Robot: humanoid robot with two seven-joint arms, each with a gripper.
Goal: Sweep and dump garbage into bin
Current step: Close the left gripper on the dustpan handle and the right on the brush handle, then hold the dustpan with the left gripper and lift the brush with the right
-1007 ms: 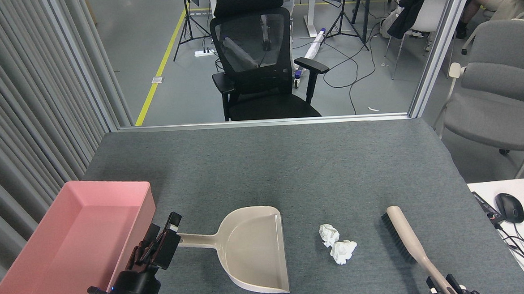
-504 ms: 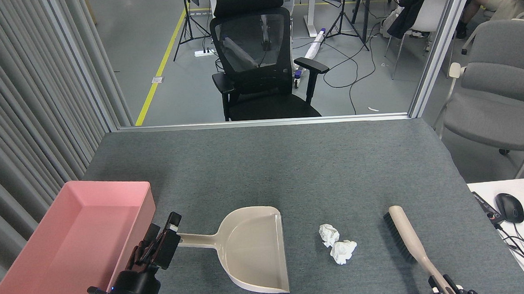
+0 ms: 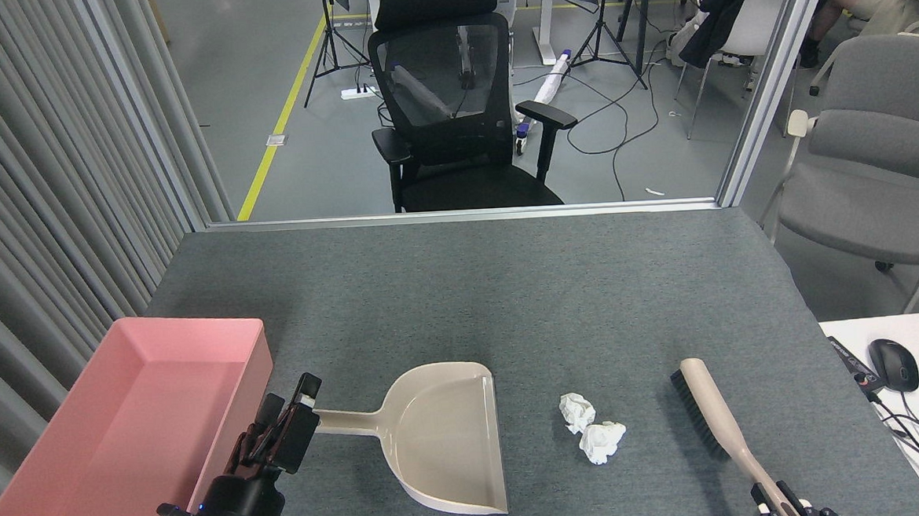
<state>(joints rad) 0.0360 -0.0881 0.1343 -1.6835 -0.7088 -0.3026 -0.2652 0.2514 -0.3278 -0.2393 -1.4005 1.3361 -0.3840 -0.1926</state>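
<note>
Left pincer (image 3: 299,424) hovers open near dustpan (image 3: 445,439) handle; right pincer (image 3: 783,503) grips brush (image 3: 712,418) near worktop (image 3: 508,287) front edge; brush should sweep paper balls (image 3: 592,429) leftward, bristles low, pan lip flat.

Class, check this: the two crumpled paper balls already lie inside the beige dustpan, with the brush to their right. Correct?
Not quite. The head view shows the paper balls on the grey table, between the dustpan and the brush, not inside the dustpan. The brush is indeed to their right.

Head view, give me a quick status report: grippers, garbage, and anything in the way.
Left gripper open near dustpan handle. Right gripper holds brush handle. Both paper balls on table between dustpan and brush. Pink bin empty, path clear.
</note>
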